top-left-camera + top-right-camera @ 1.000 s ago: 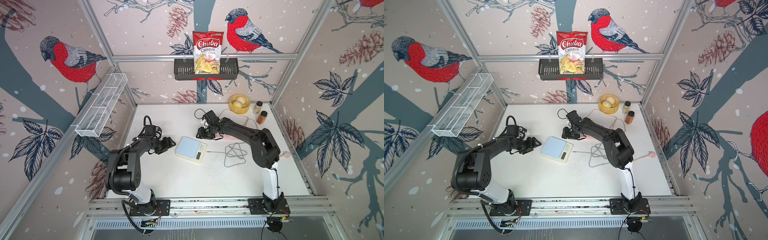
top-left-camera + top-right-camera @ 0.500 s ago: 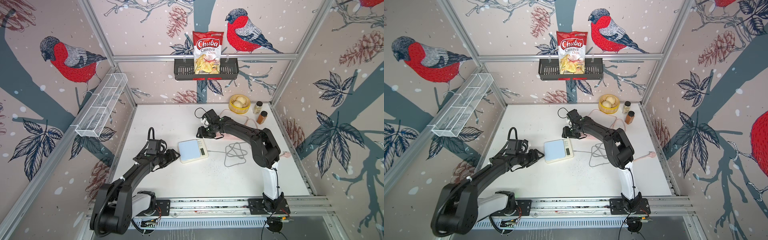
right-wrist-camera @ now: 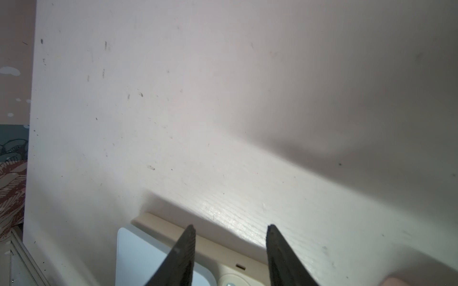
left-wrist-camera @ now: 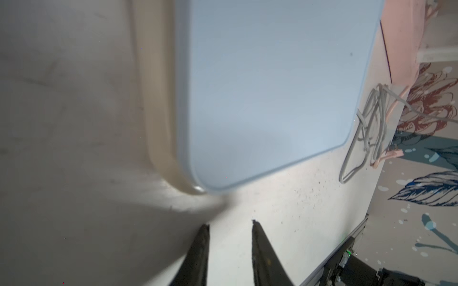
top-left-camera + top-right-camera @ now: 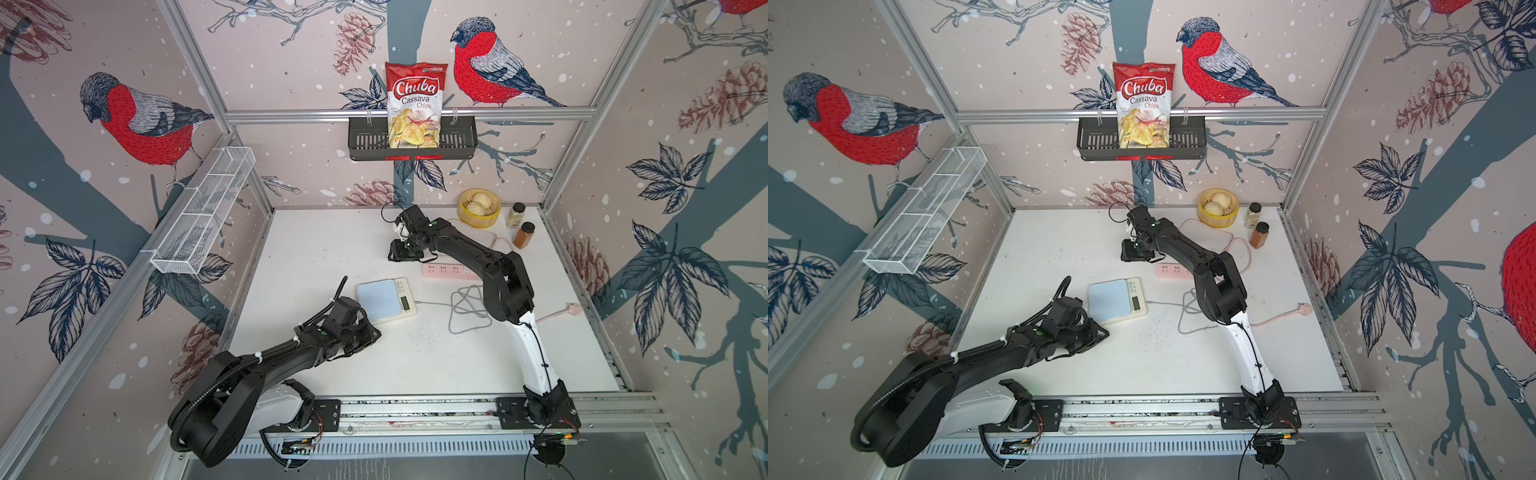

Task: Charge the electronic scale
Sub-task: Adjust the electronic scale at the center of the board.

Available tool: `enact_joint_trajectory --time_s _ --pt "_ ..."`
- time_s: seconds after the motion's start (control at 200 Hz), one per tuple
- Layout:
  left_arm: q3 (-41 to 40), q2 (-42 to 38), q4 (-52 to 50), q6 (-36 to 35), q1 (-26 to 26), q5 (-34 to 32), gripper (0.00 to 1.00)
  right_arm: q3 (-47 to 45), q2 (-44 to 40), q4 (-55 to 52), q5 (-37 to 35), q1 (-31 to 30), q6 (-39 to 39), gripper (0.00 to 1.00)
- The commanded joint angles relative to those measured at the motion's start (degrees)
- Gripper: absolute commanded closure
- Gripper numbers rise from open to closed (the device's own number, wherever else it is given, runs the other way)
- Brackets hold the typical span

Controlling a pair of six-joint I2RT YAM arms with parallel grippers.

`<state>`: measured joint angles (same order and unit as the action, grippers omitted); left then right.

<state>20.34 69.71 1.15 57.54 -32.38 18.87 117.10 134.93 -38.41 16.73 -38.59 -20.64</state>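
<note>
scale (image 5: 386, 300) sits just ahead of the left hand (image 4: 230, 223), not touching; it's spread a little, holding nothing. right hand (image 3: 231, 225) spread too, empty.

Count on the worktop (image 5: 332, 249):
- Electronic scale (image 5: 386, 300): one.
- Pink power strip (image 5: 446, 271): one.
- Loose coil of grey cable (image 5: 465, 307): one.
- Pink plug (image 5: 571, 308) on its cord: one.
- Yellow bowl (image 5: 478, 225): one.
- Spice jars: two, one pale jar (image 5: 515, 215) and one reddish-brown jar (image 5: 524, 235).
- Buns (image 5: 482, 197) in the bowl: at least two show. A third cannot be confirmed.

Back wall: one black basket (image 5: 365, 141), holding one bag of chips (image 5: 415, 104).

Side wall: one white wire rack (image 5: 203, 216).

Robot arms: two, the left arm (image 5: 270, 365) and the right arm (image 5: 469, 253). Each ends in one hand: left hand (image 4: 229, 224), right hand (image 3: 230, 226).
</note>
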Motion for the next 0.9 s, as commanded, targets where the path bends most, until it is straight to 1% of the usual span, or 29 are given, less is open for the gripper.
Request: enact_joint_trajectory --time_s 0.0,0.05,0.135,0.205,0.295,0.43,0.515,0.58,0.725,0.81,0.896 --pt "3.2 3.1 4.2 2.2 0.0 -4.7 0.7 -2.6 0.6 -0.8 0.4 -0.6 1.6 0.53" --pt "5.7 5.0 1.2 0.0 1.0 -5.7 0.7 -4.6 0.1 -0.3 0.4 -1.2 2.0 0.54" --pt "9.4 7.9 -0.8 -3.4 4.2 -4.2 0.7 -7.6 -0.7 -1.0 1.1 -2.2 1.4 0.55" --pt "13.1 10.2 -4.1 -6.9 7.2 -4.2 0.7 -11.1 -3.0 0.0 1.6 -3.2 0.7 0.56" --pt "16.1 12.9 -4.7 -9.5 10.3 -2.7 0.7 -14.3 -5.4 1.5 1.4 -4.1 -0.6 0.56" --pt "22.8 18.0 -7.8 -13.8 12.5 -1.2 0.67 -18.1 -8.4 3.2 0.4 -4.3 -3.1 0.57" --pt "25.8 20.1 -9.0 -15.9 13.7 -0.9 0.63 -19.7 -9.9 4.1 0.2 -4.0 -4.2 0.56" --pt "27.1 20.7 -9.5 -16.9 15.0 -0.8 0.59 -20.0 -10.6 3.9 1.1 -3.7 -5.6 0.57" --pt "28.2 20.4 -10.9 -18.5 17.8 -0.3 0.55 -23.9 -14.2 7.2 3.9 -3.6 -9.0 0.55" --pt "28.1 19.2 -12.2 -19.3 19.1 -0.8 0.5 -25.5 -16.1 7.5 3.7 -2.7 -10.5 0.54" --pt "26.9 17.3 -11.9 -19.9 20.8 -0.5 0.46 -27.6 -18.7 8.9 3.2 -1.0 -11.7 0.5"
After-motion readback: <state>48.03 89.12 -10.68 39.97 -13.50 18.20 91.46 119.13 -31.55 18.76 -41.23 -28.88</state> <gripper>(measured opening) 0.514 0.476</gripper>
